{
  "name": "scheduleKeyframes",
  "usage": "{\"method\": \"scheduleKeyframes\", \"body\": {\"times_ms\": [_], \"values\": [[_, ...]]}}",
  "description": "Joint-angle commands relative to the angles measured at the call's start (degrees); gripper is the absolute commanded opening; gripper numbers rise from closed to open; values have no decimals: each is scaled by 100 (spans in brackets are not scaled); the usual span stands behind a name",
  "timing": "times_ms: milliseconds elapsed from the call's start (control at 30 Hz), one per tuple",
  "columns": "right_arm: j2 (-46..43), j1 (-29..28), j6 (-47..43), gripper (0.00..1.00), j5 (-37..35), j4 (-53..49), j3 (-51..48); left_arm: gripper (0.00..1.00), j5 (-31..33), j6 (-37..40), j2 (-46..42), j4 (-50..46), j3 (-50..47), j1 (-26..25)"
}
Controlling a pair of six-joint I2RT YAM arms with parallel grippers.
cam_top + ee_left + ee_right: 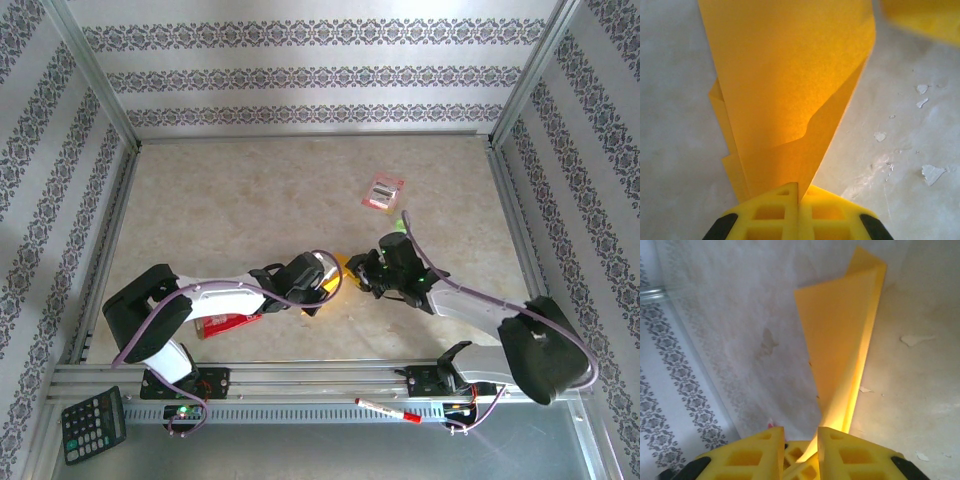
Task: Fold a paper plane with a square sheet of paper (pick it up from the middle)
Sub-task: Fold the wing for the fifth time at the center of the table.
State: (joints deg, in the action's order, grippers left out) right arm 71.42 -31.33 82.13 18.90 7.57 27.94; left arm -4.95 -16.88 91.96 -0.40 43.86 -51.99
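Two grippers meet just below the middle of the top view, with the folded sheet of paper (790, 75) between them over the pale tabletop (675, 100). The left gripper (799, 192) has its yellow fingers pressed together on the paper's narrow lower end, and several layers fan upward through its frame from that pinch. The right gripper (801, 432) has its fingers apart. A creased edge of the paper runs through the gap toward the upper right of its view, seeming to lean on the right-hand finger rather than being squeezed. I judge that a fold is being passed across or sharpened. To do it well, the left pinch should hold firm so the layers do not slide. The right should open wider and draw clear of the paper, and neither arm should tug outward, since thin paper buckles or tears readily. A red packet (225, 322) lies under the left arm at lower left, apart from the work.
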Motion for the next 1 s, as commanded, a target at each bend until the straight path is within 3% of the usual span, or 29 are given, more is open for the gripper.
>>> {"method": "scheduleKeyframes", "body": {"times_ms": [0,167,367,967], "values": [[-458,299,-803,26,-48,-766,39,0,-462,-517,-96,421,-109,106],[-638,704,-2062,31,37,-1582,358,0,-975,-985,-63,839,-275,268],[-617,740,-2987,33,-79,-1881,628,0,-1594,-1491,63,1254,-403,476],[-227,617,-3116,33,70,-1708,660,0,-2450,-2695,401,2657,-1077,966]]}}
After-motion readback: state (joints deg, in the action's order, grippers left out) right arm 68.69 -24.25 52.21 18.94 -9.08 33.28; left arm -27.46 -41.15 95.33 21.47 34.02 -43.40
